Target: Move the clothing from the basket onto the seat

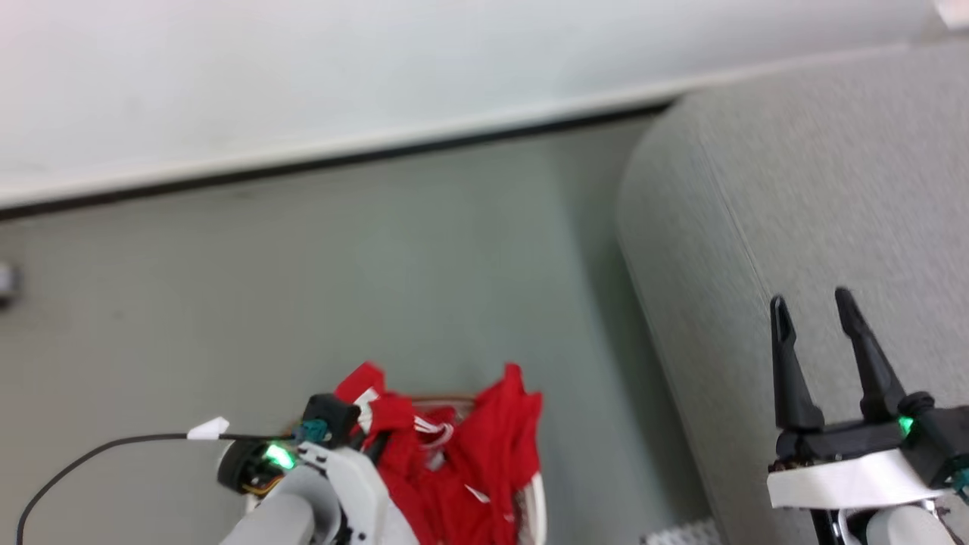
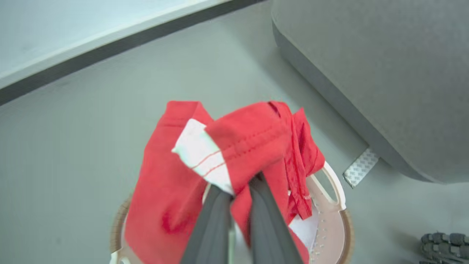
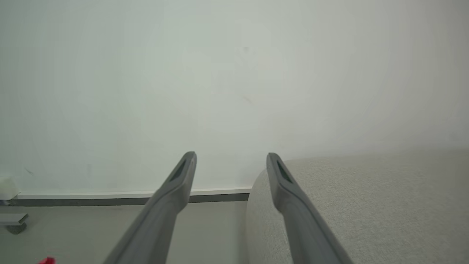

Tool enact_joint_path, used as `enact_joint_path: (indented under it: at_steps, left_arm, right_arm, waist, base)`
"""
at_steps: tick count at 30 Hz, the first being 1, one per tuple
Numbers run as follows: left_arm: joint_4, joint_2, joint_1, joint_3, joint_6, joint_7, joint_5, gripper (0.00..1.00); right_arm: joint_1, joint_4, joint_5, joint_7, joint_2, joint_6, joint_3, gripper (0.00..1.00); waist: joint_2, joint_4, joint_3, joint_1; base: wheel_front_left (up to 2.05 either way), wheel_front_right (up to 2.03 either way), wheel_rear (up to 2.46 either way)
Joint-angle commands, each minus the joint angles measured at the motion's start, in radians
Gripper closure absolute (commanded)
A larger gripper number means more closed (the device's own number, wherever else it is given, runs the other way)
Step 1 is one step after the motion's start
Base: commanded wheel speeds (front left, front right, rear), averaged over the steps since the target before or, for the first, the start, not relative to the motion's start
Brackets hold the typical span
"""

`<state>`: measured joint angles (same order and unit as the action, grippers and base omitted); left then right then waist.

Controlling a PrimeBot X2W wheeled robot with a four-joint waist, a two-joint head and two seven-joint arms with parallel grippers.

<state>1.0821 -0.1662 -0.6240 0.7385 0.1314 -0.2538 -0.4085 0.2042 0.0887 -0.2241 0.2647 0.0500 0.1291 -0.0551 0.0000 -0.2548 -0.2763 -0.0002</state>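
1. Bottom centre of the left wrist view: left gripper (image 2: 240, 189), fingers almost together, pinching a bunched fold of the clothing (image 2: 253, 135).
2. Red fabric with a white panel, draped over the fingertips and hanging down into the basket (image 2: 335, 216) at the bottom edge.
3. Basket on the grey floor (image 2: 73, 146), near the seat (image 2: 384, 73) at the upper right.
4. Lower right of the head view: right gripper (image 1: 814, 306), fingers spread apart, seen against the seat's woven surface.
5. Bottom centre of the head view: red clothing heaped over the basket, brown rim showing just behind it.
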Motion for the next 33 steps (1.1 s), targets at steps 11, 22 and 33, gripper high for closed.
enact_joint_path:
  at_steps: [11,22,33]
  left_arm:
    - [-0.412,-0.041,0.072,-0.077,-0.055,-0.011,-0.022,1.00]
    - [-0.808,-0.099,0.012,-0.098,-0.107,0.131,-0.031,1.00]
    - [-0.937,-0.094,0.007,-0.061,-0.103,0.208,-0.042,1.00]
  right_arm:
    - [-0.081,0.011,-0.027,-0.001,0.036,0.003,-0.076,0.00]
    - [-0.064,0.025,-0.105,-0.001,0.081,0.003,-0.305,0.00]
    - [0.132,0.191,-0.174,-0.001,0.127,0.002,-0.592,0.00]
  waist:
    - [0.0000,0.190,0.239,0.0002]
    - [0.0000,0.242,0.297,0.0002]
    - [0.0000,0.280,0.315,0.0002]
  base:
    - [0.00,0.00,0.00]
    - [0.00,0.00,0.00]
    - [0.00,0.00,0.00]
